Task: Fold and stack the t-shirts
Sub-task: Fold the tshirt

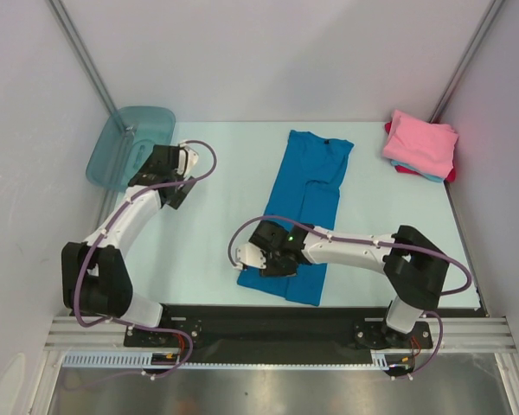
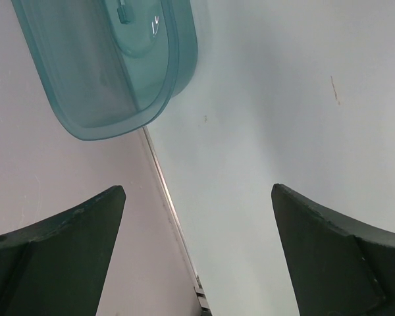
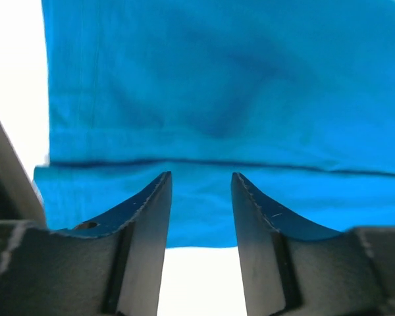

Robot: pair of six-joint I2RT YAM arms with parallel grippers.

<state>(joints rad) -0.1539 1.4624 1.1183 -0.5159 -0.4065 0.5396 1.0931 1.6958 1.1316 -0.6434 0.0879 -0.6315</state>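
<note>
**A:** Entry one, blue t-shirt (image 1: pixel 316 186). Where is it lying?

**B:** It is lying mid-table (image 1: pixel 208 225), narrowed to a long strip with the collar far and the hem near. A cloth edge is crossing the right wrist view from side to side.

**A:** Entry two, right gripper (image 1: pixel 259 257). What is it doing?

**B:** It is hovering low over the middle of the strip's width, a little in from the hem. Its jaws are standing partly apart, with blue cloth showing through the gap and nothing pinched.

**A:** Entry three, left gripper (image 2: pixel 198 187)?

**B:** It is hanging spread wide and empty beside the teal tub (image 1: pixel 125 147), well apart from the shirt.

**A:** Entry four, finished goods?

**B:** A pink t-shirt (image 1: pixel 422 143) is sitting folded at the far right corner, topping light blue and red edges.

**A:** How should the step be handled?

**B:** In my judgement the strip is needing a crosswise fold, hem toward collar. The jaws should be taking every layer at the corner, not just the top one. They should be lifting in a low arc so the strip is not skewing. A second grip on the other hem corner would be keeping that edge square.
</note>
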